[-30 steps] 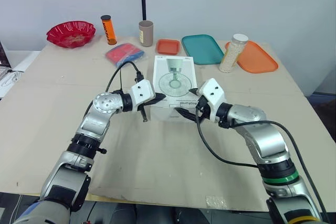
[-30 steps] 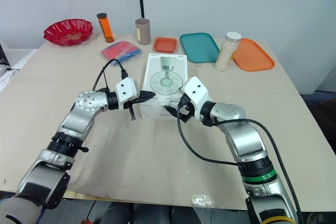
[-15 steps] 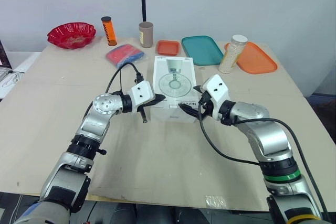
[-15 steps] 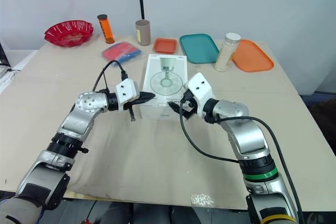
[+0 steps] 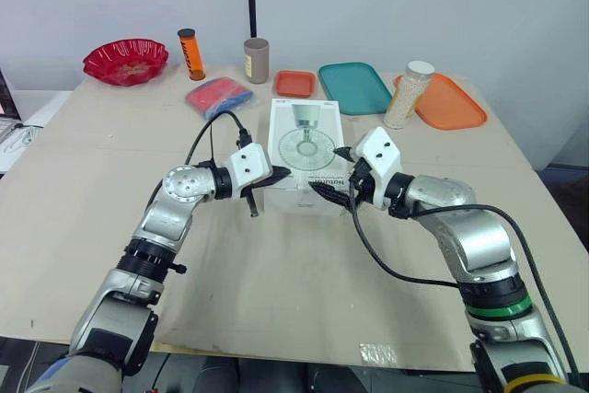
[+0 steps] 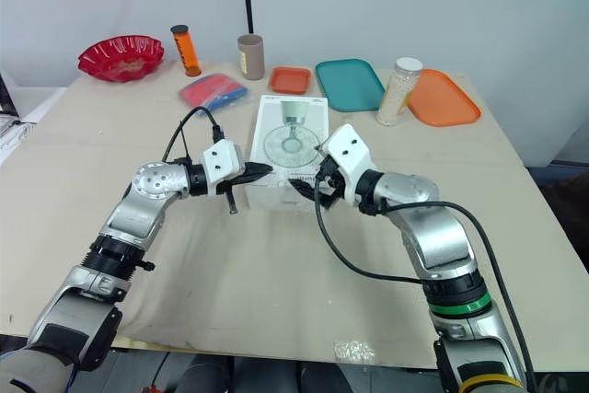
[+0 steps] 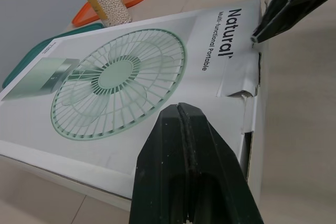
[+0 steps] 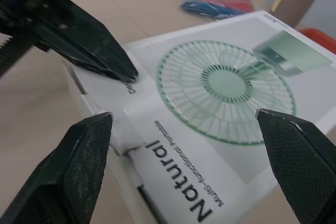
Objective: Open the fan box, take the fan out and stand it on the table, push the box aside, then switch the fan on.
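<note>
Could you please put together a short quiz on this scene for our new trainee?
1. True or false: the right gripper is shut.
2. The bowl at the table's far corner is: A red, B teal, C white?
3. Fill in: the left gripper, at the near corner of the box, is ___.
Key: 1 false; 2 A; 3 shut.
</note>
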`<state>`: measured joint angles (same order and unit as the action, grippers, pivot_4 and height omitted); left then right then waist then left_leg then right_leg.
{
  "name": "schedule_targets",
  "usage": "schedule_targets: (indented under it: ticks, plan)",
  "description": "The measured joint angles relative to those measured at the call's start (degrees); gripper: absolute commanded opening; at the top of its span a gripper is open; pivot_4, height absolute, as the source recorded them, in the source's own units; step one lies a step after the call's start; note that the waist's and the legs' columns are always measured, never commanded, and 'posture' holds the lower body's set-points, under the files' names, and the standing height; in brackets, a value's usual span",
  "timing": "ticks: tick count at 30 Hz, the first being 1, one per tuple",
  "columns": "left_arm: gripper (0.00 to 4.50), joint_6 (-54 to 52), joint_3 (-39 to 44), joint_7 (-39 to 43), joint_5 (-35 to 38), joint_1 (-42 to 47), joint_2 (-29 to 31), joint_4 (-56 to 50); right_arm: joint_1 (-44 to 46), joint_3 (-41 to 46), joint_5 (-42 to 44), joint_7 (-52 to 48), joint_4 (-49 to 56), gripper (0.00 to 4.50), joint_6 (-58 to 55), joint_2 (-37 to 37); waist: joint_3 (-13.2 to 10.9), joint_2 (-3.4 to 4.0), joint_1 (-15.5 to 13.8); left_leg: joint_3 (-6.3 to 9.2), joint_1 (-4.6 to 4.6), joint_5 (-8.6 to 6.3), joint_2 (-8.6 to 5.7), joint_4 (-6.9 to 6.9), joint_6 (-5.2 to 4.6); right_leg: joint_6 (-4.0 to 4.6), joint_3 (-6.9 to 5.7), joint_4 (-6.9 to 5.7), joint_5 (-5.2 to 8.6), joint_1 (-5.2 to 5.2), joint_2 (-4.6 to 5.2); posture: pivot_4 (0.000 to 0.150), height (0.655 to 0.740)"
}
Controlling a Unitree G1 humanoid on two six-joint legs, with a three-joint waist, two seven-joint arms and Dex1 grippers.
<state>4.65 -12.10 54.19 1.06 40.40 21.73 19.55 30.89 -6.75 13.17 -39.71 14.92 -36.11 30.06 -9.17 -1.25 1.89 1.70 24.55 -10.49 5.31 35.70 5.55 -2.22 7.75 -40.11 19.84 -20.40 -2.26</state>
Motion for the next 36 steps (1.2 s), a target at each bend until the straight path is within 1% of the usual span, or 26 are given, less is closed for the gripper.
schedule_targets:
  ticks: [7, 13, 21, 31, 36]
  plan:
    - [0.07, 0.0, 0.0, 0.0, 0.0, 0.0, 0.0, 0.1, -1.0, -2.7, -2.1, 0.2, 0.1, 4.5, 0.1, 0.3, 0.0, 0.0, 0.0, 0.0, -0.01, 0.0, 0.0, 0.0, 0.0, 0.0, 0.0, 0.0, 0.0, 0.01, 0.0, 0.15, 0.7389]
    - [0.07, 0.0, 0.0, 0.0, 0.0, 0.0, 0.0, 0.0, -0.5, -2.7, -3.4, 2.3, -2.3, 4.5, -1.2, -0.6, 0.0, 0.0, 0.0, 0.0, -0.02, 0.0, 0.0, 0.0, 0.0, 0.0, 0.01, 0.0, 0.01, 0.01, 0.0, 0.15, 0.7389]
    - [0.07, 0.0, 0.0, 0.0, 0.0, -0.4, 0.0, -0.5, 0.8, -2.8, -3.6, 2.7, -3.0, 4.5, -2.3, -1.2, 0.0, 0.0, 0.0, 0.0, -0.03, 0.0, 0.0, 0.0, 0.0, 0.0, 0.0, 0.0, 0.0, 0.02, 0.0, 0.15, 0.7389]
    - [0.07, 0.4, 0.0, 0.0, -0.4, -0.4, -0.1, -0.4, 1.3, -1.5, -0.8, 2.8, -3.6, 4.5, -5.9, -1.9, 0.0, 0.0, 0.0, 0.0, -0.02, 0.0, 0.0, -0.01, 0.0, 0.0, 0.0, 0.02, 0.01, 0.03, 0.0, 0.15, 0.7389]
    - [0.07, 0.5, 0.0, 0.0, -0.6, -0.4, -0.3, -0.3, 1.3, 0.9, 2.5, 2.4, -3.6, 4.5, -8.0, -2.2, 0.0, 0.0, 0.0, 0.0, -0.02, 0.0, -0.01, -0.02, 0.0, -0.01, 0.0, 0.02, 0.01, 0.03, 0.0, 0.15, 0.7389]
